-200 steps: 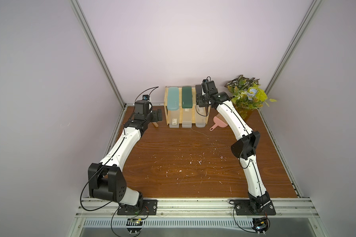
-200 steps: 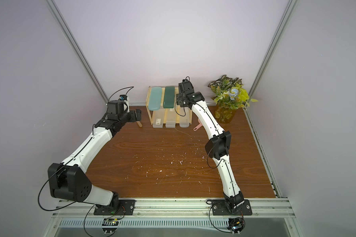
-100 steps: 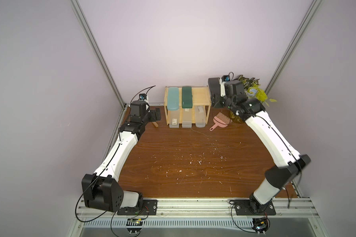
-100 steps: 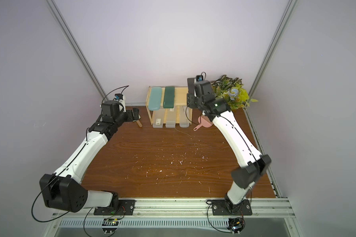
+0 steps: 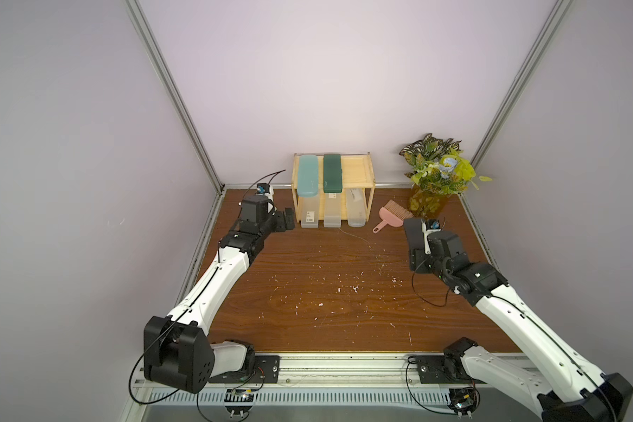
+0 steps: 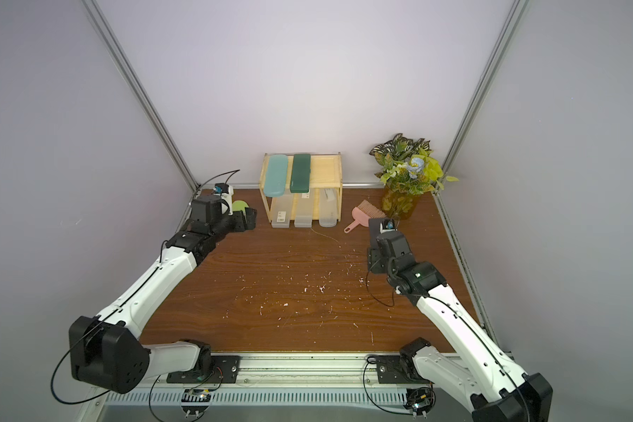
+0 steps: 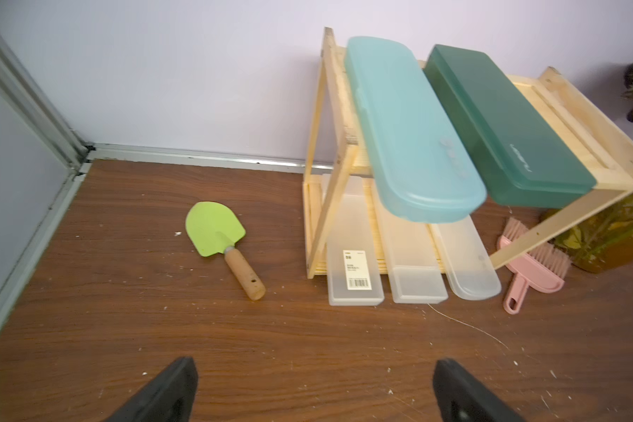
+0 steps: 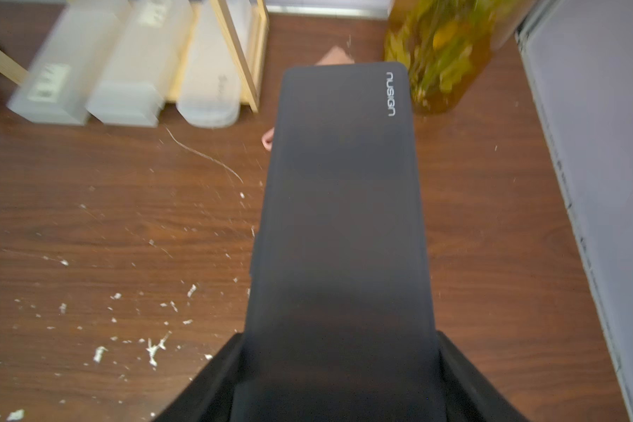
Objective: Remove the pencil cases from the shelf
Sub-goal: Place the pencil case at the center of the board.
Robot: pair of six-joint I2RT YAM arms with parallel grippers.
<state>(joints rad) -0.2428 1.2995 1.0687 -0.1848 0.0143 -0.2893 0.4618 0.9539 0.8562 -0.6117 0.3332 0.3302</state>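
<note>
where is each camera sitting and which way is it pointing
Top views: high above the arm bases, looking down toward the back wall over table, shelf, left arm and right arm.
Left wrist: on the left arm, facing the shelf and green trowel; open left fingers show.
Right wrist: on the right arm, looking along the black case clamped in the right fingers.
Shared: both wrist views show the three frosted cases on the lower tier.
</note>
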